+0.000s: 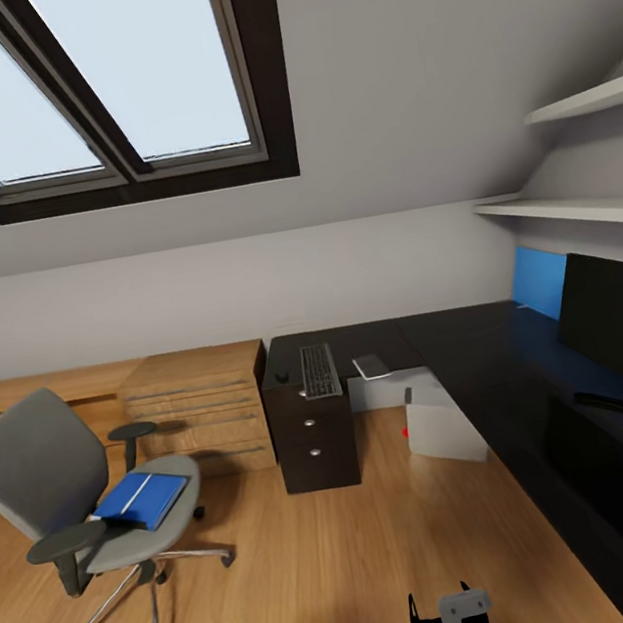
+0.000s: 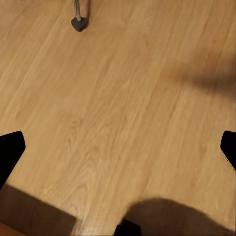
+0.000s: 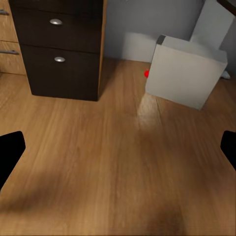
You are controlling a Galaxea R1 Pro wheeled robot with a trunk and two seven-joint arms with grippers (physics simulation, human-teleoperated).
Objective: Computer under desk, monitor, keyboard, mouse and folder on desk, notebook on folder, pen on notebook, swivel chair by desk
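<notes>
Right now both arms are hanging low over the wood floor (image 1: 295, 578), each with its fingers spread wide apart and holding nothing: the left gripper (image 2: 118, 147) is looking down at bare boards and a chair caster (image 2: 78, 23), the right gripper (image 3: 118, 147) toward the drawer unit (image 3: 59, 46) and the computer (image 3: 189, 73).

The blue folder (image 1: 140, 499) is lying flat on the seat of the swivel chair (image 1: 44, 468), well apart from the desk (image 1: 483, 364). It is sitting on the robot's left side, so the left arm looks nearer, and its long axis is running diagonally across the seat.

On the desk, the keyboard (image 1: 318, 369) is lying over the drawer unit, a notebook (image 1: 370, 366) just beside it, and the monitor (image 1: 617, 321) farther along. The computer is standing on the floor under the desk.
</notes>
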